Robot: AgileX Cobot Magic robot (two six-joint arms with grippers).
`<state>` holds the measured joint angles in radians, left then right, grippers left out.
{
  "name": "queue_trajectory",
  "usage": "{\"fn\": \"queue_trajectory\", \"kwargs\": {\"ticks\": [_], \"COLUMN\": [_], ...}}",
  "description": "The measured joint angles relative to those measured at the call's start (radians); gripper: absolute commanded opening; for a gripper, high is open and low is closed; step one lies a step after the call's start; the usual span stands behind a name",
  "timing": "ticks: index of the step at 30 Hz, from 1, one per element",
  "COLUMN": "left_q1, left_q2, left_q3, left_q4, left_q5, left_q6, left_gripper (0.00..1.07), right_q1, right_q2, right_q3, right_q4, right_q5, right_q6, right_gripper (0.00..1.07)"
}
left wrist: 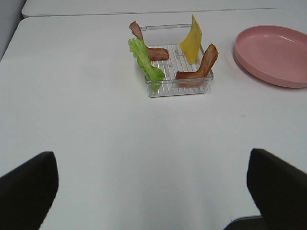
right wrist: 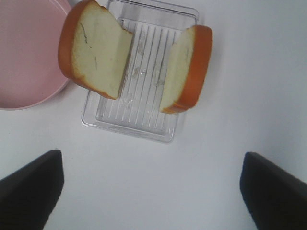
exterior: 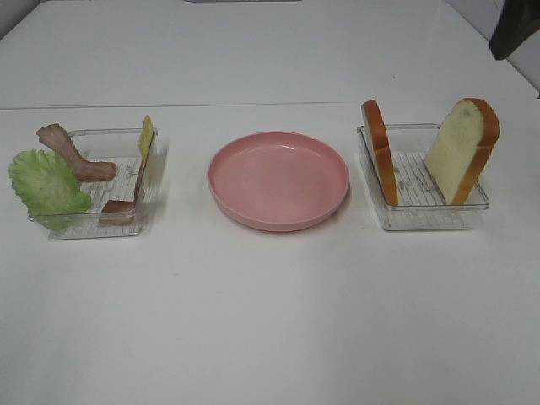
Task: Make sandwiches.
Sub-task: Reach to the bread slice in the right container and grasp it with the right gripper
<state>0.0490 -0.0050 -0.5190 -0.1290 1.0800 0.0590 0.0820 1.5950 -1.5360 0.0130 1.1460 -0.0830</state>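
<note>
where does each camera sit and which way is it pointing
Exterior high: mounted high, looking down on fillings tray left, pink plate middle, bread tray right; part of the right gripper shows at the top right corner.
Left wrist: on the left arm, looking forward and down at the fillings tray; open left gripper frames the view.
Right wrist: on the right arm, looking almost straight down at the bread tray; open right gripper frames it.
Shared: pink plate in all three.

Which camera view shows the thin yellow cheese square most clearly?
The left wrist view: the thin yellow cheese square turns its broad face to that camera, standing in the clear plastic tray. The exterior high view shows it nearly edge-on. The right wrist view does not show it.
</note>
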Motion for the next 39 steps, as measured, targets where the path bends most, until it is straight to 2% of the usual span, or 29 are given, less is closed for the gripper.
{"fn": "queue_trajectory", "kwargs": {"ticks": [1,2,4,6,7,15,35,36,37,39], "left_q1": [0.0,0.0,0.0,0.0,0.0,0.0,0.0,0.0,0.0,0.0], "left_q2": [0.0,0.0,0.0,0.0,0.0,0.0,0.0,0.0,0.0,0.0], "left_q3": [0.0,0.0,0.0,0.0,0.0,0.0,0.0,0.0,0.0,0.0], "left_q4": [0.0,0.0,0.0,0.0,0.0,0.0,0.0,0.0,0.0,0.0], "left_q5": [0.0,0.0,0.0,0.0,0.0,0.0,0.0,0.0,0.0,0.0], "left_q6": [0.0,0.0,0.0,0.0,0.0,0.0,0.0,0.0,0.0,0.0], "left_gripper": [1.01,1.01,1.01,1.01,1.01,1.01,1.01,1.01,1.01,1.01], "right_q1": [0.048,0.048,0.112,0.131,0.161,0.237,0.245,0.245,0.245,0.245], "right_q2": [0.038,0.038,0.102,0.12,0.16,0.327,0.592,0.611,0.611,0.629], "right_q3": [-0.045,-0.045,-0.124,-0.146,-0.194,-0.347,-0.36,-0.36,-0.36,-0.36], "right_q4": [-0.04,-0.04,-0.069,-0.072,-0.076,-0.081,-0.094,-0.11,-0.11,-0.129], "right_q5": [0.009,0.009,0.017,0.021,0.032,0.04,-0.011,-0.022,-0.022,-0.026], "right_q6": [0.016,0.016,0.051,0.058,0.083,0.137,0.158,0.158,0.158,0.158], "right_gripper": [0.96,0.96,0.96,0.96,0.96,0.96,0.91,0.86,0.86,0.73]}}
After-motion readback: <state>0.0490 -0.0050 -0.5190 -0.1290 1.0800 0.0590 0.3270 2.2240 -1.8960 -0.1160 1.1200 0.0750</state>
